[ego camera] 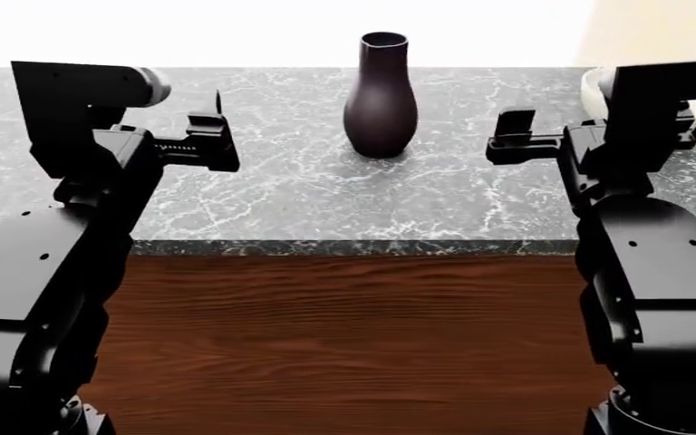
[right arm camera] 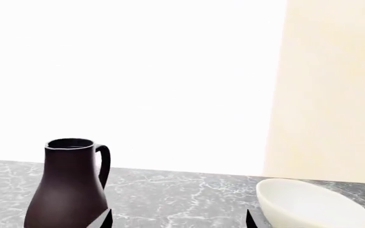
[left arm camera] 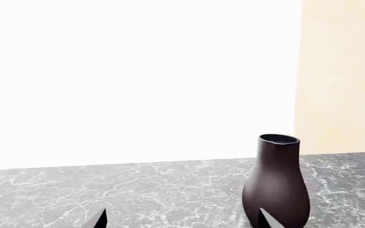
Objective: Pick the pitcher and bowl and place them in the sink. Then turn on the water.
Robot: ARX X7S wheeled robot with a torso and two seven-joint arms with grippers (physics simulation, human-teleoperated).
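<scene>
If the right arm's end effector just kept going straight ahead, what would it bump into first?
Probably nothing on the counter: its line runs between the pitcher and the bowl, though clearance on either side is hard to judge.

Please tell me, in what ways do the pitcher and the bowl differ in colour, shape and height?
The pitcher is dark brown-purple, while the bowl is cream-white. The pitcher is tall, with a bulbous body and a narrow neck; the bowl is low, wide and open. The pitcher has a loop handle, and the bowl has none. Both are glossy and stand on the grey marbled counter, untouched by either hand.
</scene>
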